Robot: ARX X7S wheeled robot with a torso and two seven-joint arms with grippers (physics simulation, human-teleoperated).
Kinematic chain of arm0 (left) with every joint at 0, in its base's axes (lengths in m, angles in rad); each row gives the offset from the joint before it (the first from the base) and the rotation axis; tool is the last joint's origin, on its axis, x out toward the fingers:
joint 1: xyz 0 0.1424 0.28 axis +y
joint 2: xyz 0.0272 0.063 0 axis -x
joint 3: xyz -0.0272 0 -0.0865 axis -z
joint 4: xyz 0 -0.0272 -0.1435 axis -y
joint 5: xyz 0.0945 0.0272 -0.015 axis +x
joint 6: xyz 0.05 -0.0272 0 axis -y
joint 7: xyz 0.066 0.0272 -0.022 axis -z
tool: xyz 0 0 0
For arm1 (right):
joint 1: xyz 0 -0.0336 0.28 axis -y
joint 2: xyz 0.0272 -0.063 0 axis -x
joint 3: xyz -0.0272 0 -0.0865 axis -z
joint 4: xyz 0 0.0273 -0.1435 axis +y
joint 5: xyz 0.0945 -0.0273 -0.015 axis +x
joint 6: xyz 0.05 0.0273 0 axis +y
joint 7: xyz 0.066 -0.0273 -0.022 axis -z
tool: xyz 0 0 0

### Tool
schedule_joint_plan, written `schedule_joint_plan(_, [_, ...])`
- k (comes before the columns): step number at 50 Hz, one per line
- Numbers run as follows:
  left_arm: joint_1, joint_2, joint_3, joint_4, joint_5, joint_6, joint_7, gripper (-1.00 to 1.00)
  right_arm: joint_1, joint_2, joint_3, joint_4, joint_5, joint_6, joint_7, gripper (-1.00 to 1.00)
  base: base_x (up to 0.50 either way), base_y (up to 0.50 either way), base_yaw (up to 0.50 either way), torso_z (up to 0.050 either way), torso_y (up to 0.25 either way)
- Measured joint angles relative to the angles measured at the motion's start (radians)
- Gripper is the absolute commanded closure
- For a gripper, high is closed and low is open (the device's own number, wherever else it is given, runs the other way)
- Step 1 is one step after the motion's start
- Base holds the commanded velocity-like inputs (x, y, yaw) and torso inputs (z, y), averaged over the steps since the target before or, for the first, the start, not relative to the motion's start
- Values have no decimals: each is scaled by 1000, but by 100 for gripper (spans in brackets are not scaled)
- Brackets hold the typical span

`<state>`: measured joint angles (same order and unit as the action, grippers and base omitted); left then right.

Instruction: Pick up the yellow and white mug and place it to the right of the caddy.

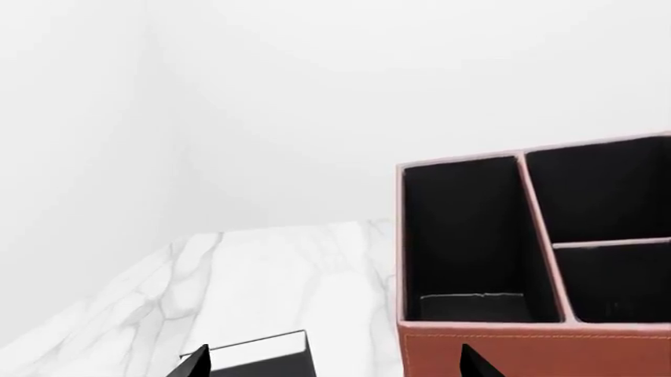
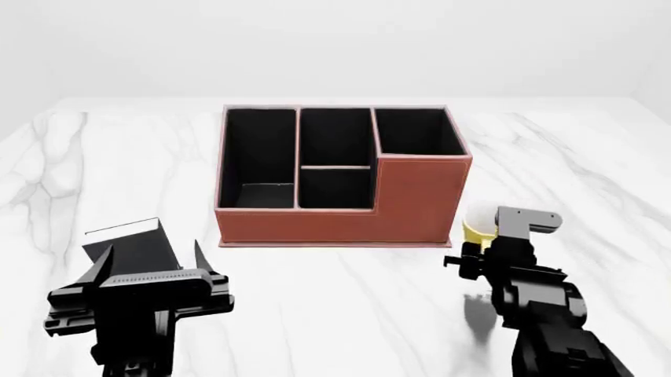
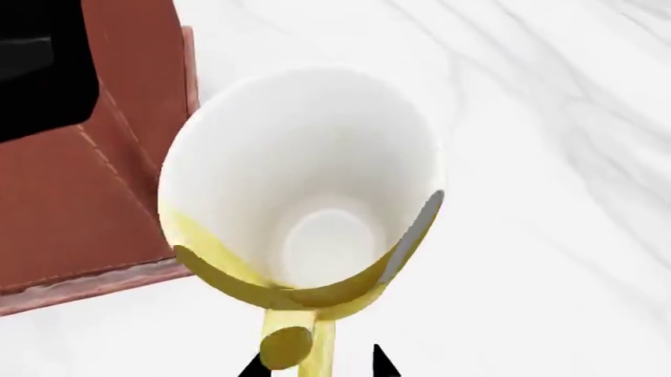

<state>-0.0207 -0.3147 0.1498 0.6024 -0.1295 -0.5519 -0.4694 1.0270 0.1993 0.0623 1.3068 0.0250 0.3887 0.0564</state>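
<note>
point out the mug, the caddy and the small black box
yellow and white mug (image 3: 314, 228), right wrist view, white inside floor
caddy (image 2: 419, 200), head view, reddish-brown front wall of the taller corner
small black box (image 2: 137, 245), head view, dark side face

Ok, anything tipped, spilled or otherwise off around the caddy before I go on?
Nothing stands out. The caddy sits square on the marble table, compartments empty. The yellow and white mug is at its right front corner, empty, under the right gripper. Whether it stands flat is hidden. The small black box sits left.
</note>
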Motion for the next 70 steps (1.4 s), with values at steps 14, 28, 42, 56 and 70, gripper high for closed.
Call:
schedule_joint_plan(14, [0,-4,2,6,-4,-1,-4,-100,4,4,3,-5,-11,0,-1,-100,0,0,0,0,0])
schedule_joint_plan(28, [2,-8,5,17,-6,-4,-10,-100,-3,15,11,-6,-13,-29,-7,-100,0,0,0,0,0])
schedule_joint_plan(42, [-1,-11,11,24,-8,-10,-15,-100,-47,32,11,-75,-14,-72,-34,-100,0,0,0,0,0])
schedule_joint_plan(56, [-3,-14,18,36,-10,-17,-20,-100,-300,35,29,-721,6,232,-53,-100,0,0,0,0,0])
schedule_joint_plan(70, [-2,-17,22,50,-12,-23,-26,-100,-477,45,51,-1200,26,470,-56,-100,0,0,0,0,0])
